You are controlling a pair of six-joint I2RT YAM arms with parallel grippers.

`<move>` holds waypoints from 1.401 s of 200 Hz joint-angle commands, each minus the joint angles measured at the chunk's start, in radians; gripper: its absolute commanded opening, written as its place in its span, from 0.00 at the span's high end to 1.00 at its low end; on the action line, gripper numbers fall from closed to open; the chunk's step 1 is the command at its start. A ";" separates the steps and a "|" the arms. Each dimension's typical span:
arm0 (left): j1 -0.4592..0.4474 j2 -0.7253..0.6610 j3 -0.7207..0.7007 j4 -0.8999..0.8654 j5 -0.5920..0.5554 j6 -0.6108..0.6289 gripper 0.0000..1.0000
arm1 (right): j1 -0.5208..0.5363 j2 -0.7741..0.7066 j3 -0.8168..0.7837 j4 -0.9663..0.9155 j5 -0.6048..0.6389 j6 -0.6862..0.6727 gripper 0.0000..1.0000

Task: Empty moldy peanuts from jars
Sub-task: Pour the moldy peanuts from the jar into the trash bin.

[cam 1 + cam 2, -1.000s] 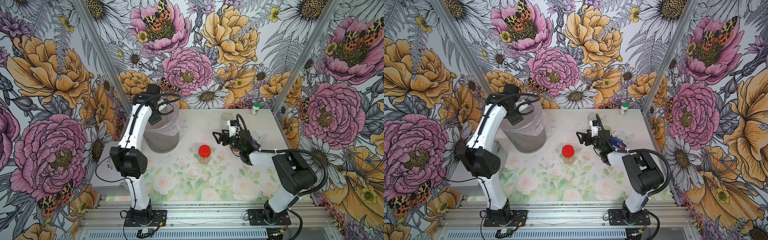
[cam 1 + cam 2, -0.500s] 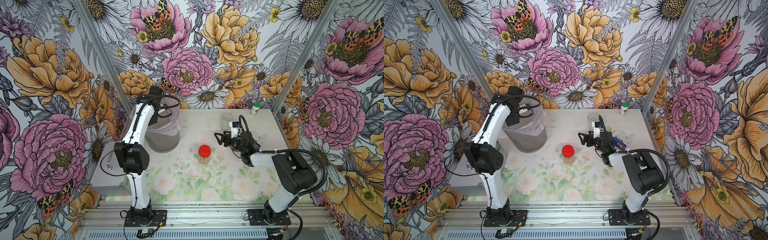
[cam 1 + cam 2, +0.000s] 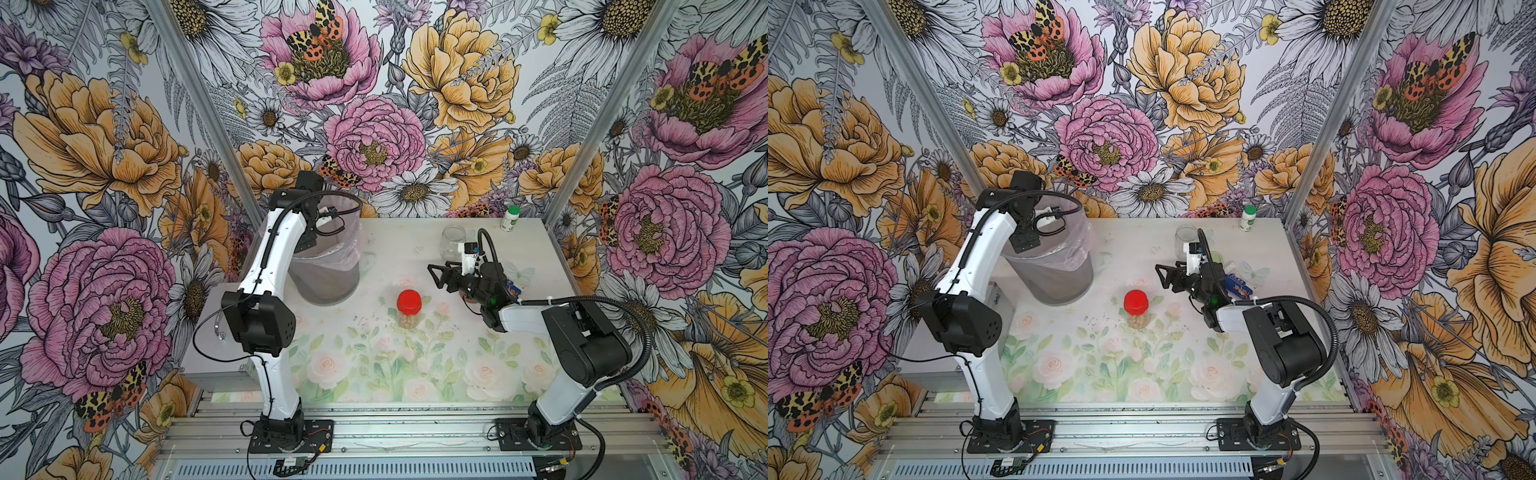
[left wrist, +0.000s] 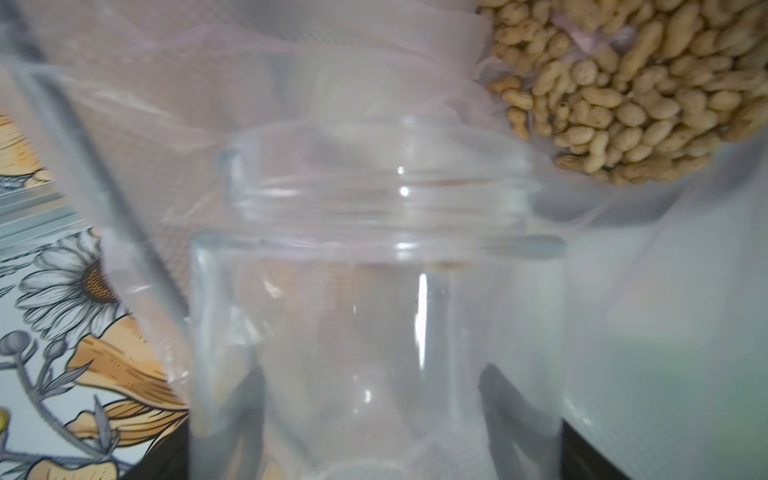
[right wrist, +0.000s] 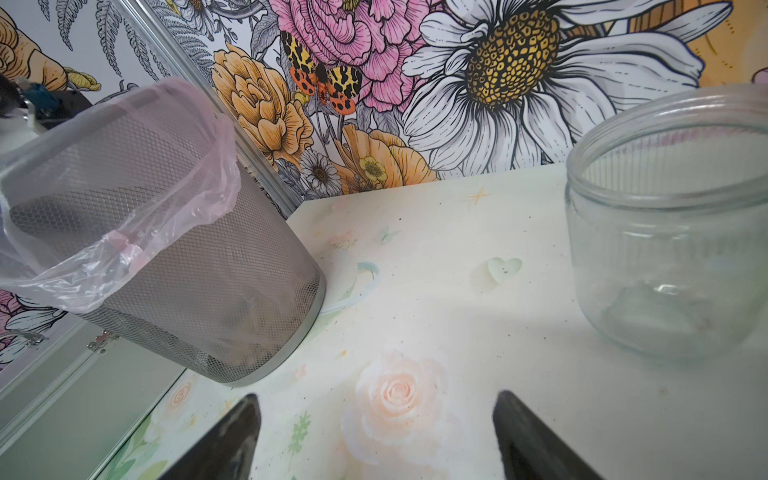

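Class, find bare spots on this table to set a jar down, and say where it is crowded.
Free: the front strip of the floral table, between the red-lidded clear jar and the front rail; also the back middle, between the plastic-lined grey mesh bin and the empty clear glass jar. Crowded: around the right gripper.

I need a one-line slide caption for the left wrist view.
Jaws of the left gripper hold an empty, lidless jar above the lined bin, peanuts piled inside.
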 commanded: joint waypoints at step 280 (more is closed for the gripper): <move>0.269 -0.243 -0.134 0.222 0.915 -0.481 0.64 | 0.005 -0.070 0.005 -0.035 -0.016 -0.057 0.12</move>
